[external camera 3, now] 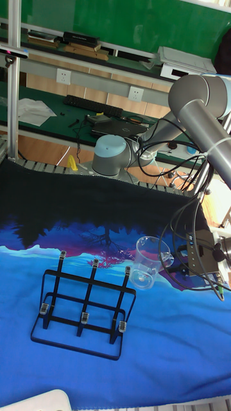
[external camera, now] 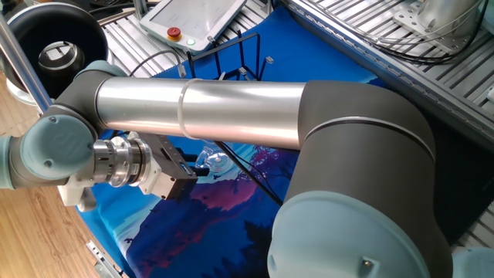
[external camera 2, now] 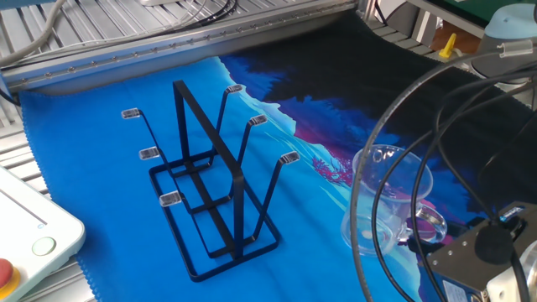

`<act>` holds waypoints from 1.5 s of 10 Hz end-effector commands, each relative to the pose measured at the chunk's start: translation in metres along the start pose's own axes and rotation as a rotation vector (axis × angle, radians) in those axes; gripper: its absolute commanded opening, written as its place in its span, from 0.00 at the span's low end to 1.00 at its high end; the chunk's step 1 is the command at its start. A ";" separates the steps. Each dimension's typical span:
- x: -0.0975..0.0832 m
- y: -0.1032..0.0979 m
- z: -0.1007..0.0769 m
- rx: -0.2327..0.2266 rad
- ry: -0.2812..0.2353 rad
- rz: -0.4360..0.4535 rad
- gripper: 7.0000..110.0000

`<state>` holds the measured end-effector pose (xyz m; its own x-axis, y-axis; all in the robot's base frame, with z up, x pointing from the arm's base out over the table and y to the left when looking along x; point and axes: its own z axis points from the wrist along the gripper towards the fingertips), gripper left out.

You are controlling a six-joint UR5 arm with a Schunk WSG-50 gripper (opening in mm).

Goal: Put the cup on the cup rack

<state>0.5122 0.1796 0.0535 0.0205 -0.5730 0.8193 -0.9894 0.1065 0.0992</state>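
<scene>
Tall fixed view shows the gripper point(external camera 3: 176, 262) open around the handle of the cup point(external camera 3: 148, 262), which stands upright on the blue cloth point(external camera 3: 160, 347). The cup rack point(external camera 3: 83, 308) stands on the cloth to the cup's left, nearer the camera, not touching it.

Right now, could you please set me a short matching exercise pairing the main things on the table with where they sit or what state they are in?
Things:
1. transparent glass mug with a loop handle
2. black thin-wire rack with upright pegs
3. claw
4. white pendant with a red button

States:
A. stands empty on the blue cloth
B. lies at the table's edge, off the cloth
C. open around the handle
D. stands upright beside the rack

Pairs: 1-D, 2-A, 3-C, 4-B
</scene>
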 end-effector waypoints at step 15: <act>-0.002 -0.003 0.004 -0.005 -0.035 0.030 0.00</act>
<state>0.5143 0.1768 0.0491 -0.0069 -0.5852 0.8109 -0.9900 0.1184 0.0770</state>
